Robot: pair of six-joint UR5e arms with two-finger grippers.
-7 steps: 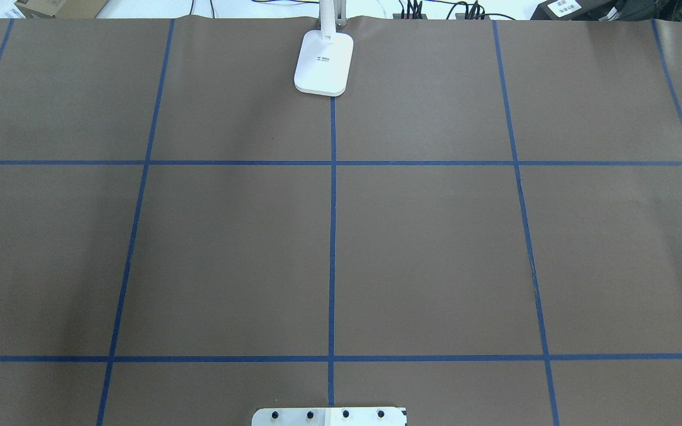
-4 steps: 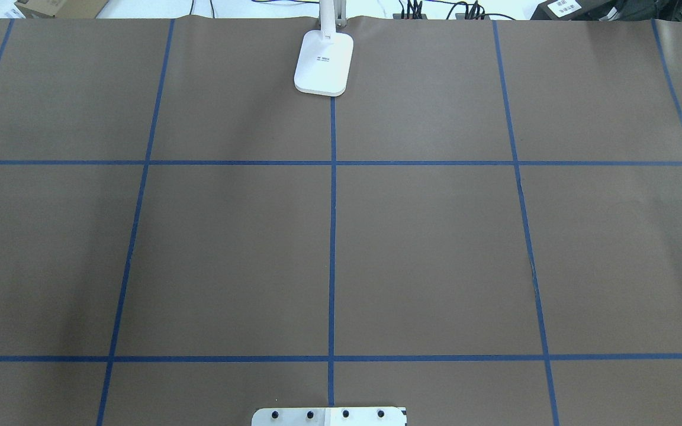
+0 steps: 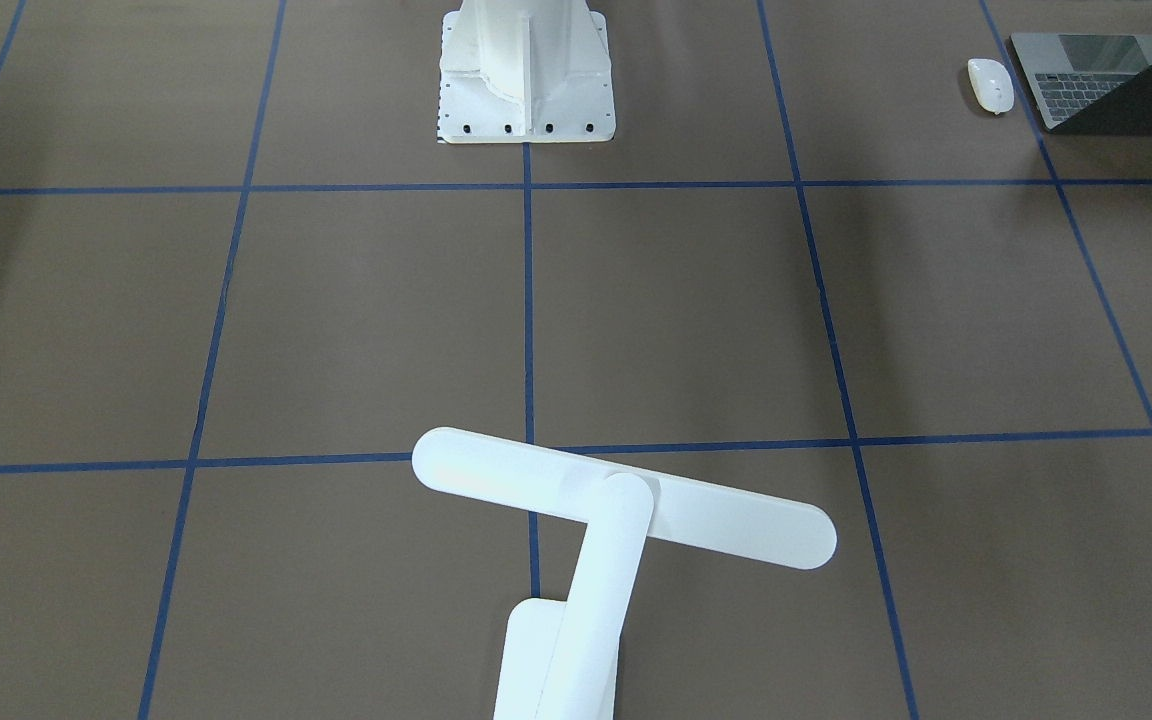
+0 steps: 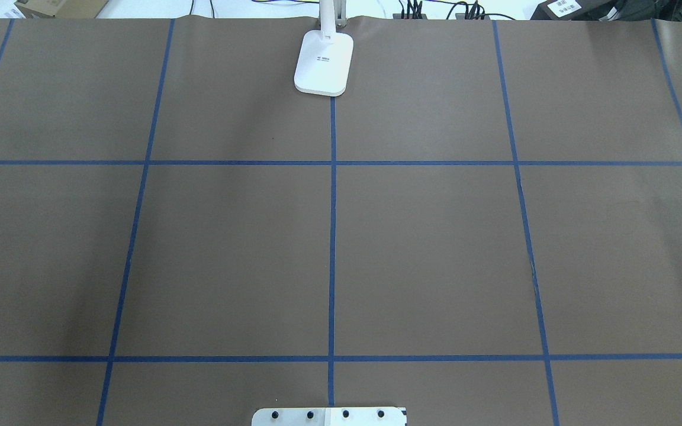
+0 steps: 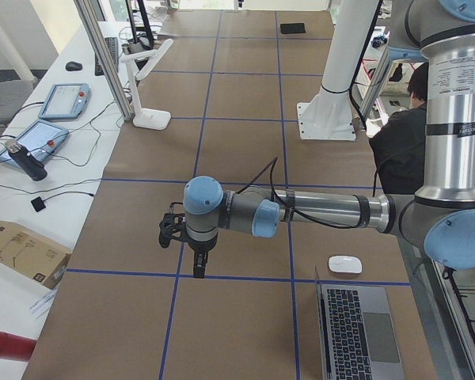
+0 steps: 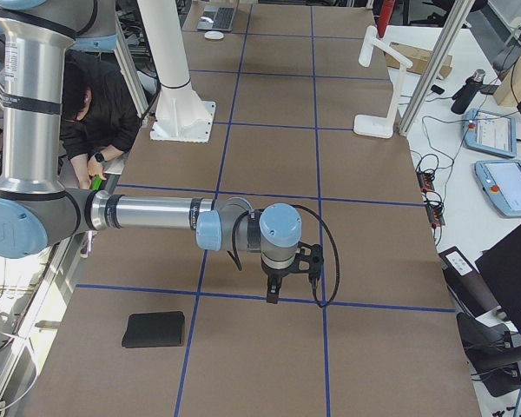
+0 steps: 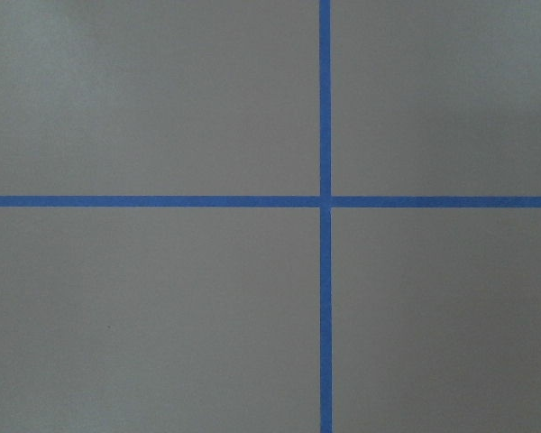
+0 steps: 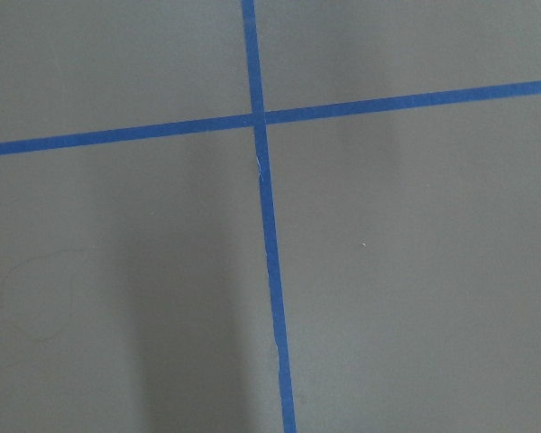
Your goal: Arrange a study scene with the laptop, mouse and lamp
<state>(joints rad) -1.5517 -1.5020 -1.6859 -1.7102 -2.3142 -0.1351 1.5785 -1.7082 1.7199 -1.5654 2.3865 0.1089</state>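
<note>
- Brown paper covers the counter [image 4: 436,248], split into squares by blue tape [image 4: 332,236].
- A white bench [image 5: 79,170] runs along the counter's far edge, with two pendants [image 5: 67,99], cables [image 5: 63,194] and a cardboard box [image 5: 24,252] on it.
- Aluminium posts [image 5: 103,55] rise at the bench's edge.
- A person [image 6: 100,109] in black sits beside the counter.

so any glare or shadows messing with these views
Exterior front-facing: the lamp head is blown out to near featureless white, and soft shadow bands cross the table. Right wrist-mounted: a broad dark shadow runs down left of the tape line. Left wrist-mounted: evenly lit and sharp. Overhead exterior: faint shadowing at lower left.
</note>
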